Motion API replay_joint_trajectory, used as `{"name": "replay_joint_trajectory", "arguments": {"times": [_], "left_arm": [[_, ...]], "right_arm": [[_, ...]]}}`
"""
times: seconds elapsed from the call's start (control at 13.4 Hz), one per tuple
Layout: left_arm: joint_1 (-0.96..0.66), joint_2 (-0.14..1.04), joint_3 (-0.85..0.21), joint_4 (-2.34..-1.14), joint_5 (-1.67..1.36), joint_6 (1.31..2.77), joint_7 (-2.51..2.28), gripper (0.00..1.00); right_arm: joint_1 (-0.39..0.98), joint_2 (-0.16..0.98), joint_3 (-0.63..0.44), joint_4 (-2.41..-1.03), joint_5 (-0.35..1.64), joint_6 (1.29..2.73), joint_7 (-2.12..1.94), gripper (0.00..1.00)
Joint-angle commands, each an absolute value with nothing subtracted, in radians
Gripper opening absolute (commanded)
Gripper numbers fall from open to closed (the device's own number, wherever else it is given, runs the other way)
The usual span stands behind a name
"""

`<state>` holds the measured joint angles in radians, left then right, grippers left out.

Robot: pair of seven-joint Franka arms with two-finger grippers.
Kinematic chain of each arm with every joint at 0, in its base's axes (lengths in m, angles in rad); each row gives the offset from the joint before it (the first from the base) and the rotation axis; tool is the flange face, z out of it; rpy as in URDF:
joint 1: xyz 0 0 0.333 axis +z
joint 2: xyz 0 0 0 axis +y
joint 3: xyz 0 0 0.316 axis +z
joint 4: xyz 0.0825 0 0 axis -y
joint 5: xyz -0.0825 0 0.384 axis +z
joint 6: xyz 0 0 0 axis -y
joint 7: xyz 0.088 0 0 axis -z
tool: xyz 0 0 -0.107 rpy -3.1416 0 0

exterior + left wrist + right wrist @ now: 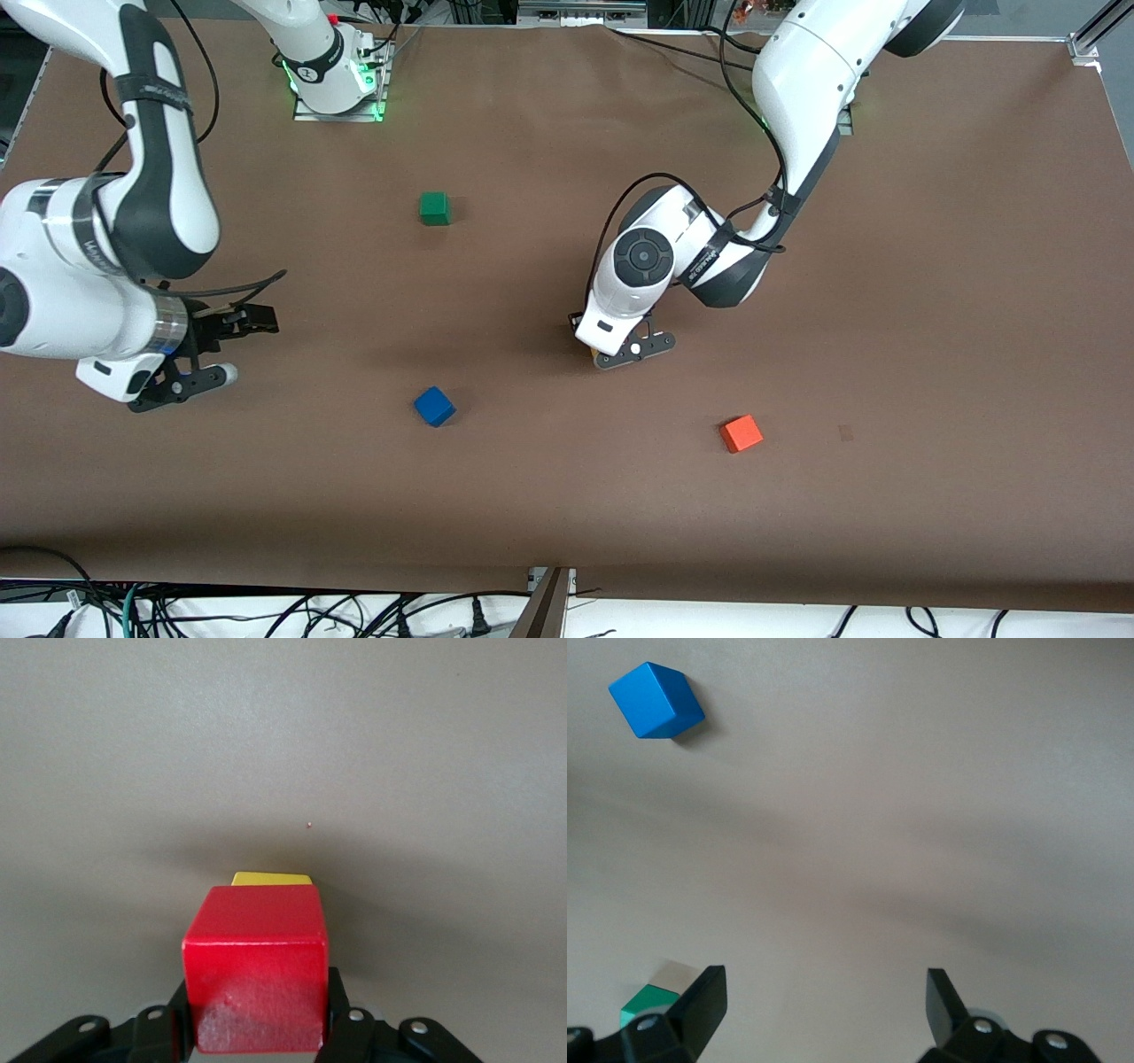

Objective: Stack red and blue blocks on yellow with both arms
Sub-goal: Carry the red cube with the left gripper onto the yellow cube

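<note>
My left gripper (258, 1014) is shut on the red block (257, 979), with one finger on each side of it. The block is right over the yellow cube (272, 878), of which only a thin strip shows; I cannot tell whether they touch. In the front view the left gripper (607, 348) is low at mid-table, hiding the red block, with a sliver of the yellow cube (592, 353) at its edge. The blue block (434, 406) (656, 700) lies alone, nearer the camera. My right gripper (264, 320) (824, 1001) hangs open and empty over the right arm's end of the table.
A green cube (434, 208) (651, 1003) sits farther from the camera than the blue block. An orange cube (741, 433) lies toward the left arm's end, nearer the camera than the left gripper. The brown table (930, 354) is bare around them.
</note>
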<state>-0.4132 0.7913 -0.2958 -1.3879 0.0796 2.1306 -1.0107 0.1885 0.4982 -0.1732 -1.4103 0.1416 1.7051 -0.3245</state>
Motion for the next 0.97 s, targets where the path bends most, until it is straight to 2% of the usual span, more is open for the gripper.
{"name": "replay_joint_trajectory", "arguments": {"times": [0.0, 0.45, 0.52, 0.67, 0.9], "left_arm": [[-0.433, 0.825, -0.287, -1.335, 0.101, 2.115, -1.045, 0.00], [-0.449, 0.842, -0.285, -1.336, 0.104, 2.115, -1.042, 0.00], [-0.449, 0.842, -0.285, -1.336, 0.104, 2.115, -1.042, 0.14], [-0.448, 0.842, -0.281, -1.336, 0.129, 2.115, -1.022, 1.00], [-0.428, 0.822, -0.275, -1.328, 0.170, 2.105, -0.950, 1.00]], "right_arm": [[0.193, 0.483, -0.164, -1.416, 0.156, 1.721, -0.330, 0.99], [0.244, 0.469, -0.161, -1.410, 0.077, 1.724, -0.230, 0.99], [0.256, 0.468, -0.163, -1.410, 0.071, 1.724, -0.223, 0.99], [0.261, 0.466, -0.163, -1.407, 0.071, 1.727, -0.221, 0.99], [0.278, 0.462, -0.161, -1.404, 0.072, 1.729, -0.219, 0.99]]}}
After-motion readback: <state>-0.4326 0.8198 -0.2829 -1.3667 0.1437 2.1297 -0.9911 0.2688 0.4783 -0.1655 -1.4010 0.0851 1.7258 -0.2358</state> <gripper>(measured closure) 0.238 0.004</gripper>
